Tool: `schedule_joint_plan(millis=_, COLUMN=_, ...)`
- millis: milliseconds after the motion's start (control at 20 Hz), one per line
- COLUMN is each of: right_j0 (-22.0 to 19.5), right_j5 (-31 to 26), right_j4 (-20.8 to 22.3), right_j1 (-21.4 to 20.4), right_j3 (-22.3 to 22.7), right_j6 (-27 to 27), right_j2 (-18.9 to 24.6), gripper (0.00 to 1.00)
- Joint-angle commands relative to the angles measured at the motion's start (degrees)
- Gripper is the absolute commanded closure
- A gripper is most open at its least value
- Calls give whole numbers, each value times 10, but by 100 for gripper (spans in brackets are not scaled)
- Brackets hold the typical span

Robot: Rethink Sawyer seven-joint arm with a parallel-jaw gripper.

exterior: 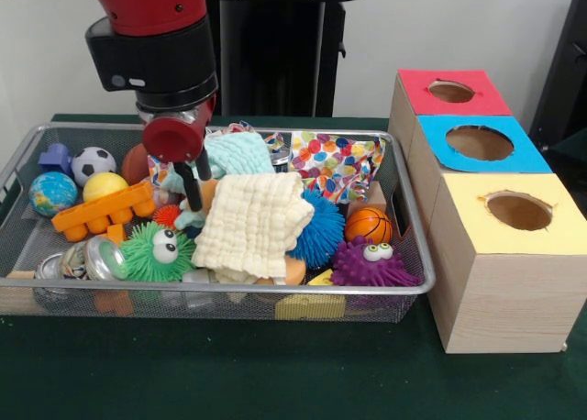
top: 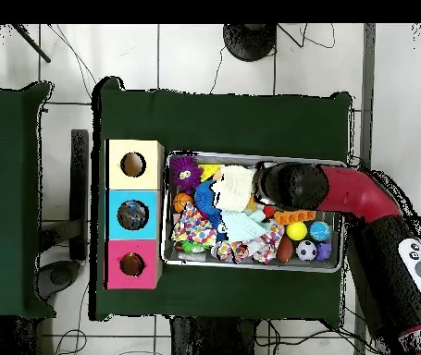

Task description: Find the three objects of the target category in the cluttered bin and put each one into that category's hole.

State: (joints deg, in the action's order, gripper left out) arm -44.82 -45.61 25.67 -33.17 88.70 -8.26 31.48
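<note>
Cloths: cream waffle cloth lay mid-bin, beside the gripper, whose fingers we saw parted, though whether they held anything we couldn't tell. We judged it light, limp, non-slip; pinch a raised fold.

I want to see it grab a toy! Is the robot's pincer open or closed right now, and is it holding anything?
Pincer: down in the bin among the cloths; it is open; whether it holds anything cannot be told.
</note>
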Motion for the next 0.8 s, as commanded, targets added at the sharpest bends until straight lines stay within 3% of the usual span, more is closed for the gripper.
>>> schedule_joint_plan(millis=50, right_j0=8, right_j5=-32, right_j4=26, right_j1=33, right_j3=-19, right_j6=-31, right_j2=-13, gripper=0)
schedule_joint_plan(millis=450, right_j0=28, right_j5=-62, right_j4=31, right_j1=41, right_j3=-48, right_j6=-55, right_j2=-48, gripper=0)
schedule_joint_plan(millis=800, right_j0=39, right_j5=-61, right_j4=26, right_j1=42, right_j3=-44, right_j6=-76, right_j2=-68, gripper=0)
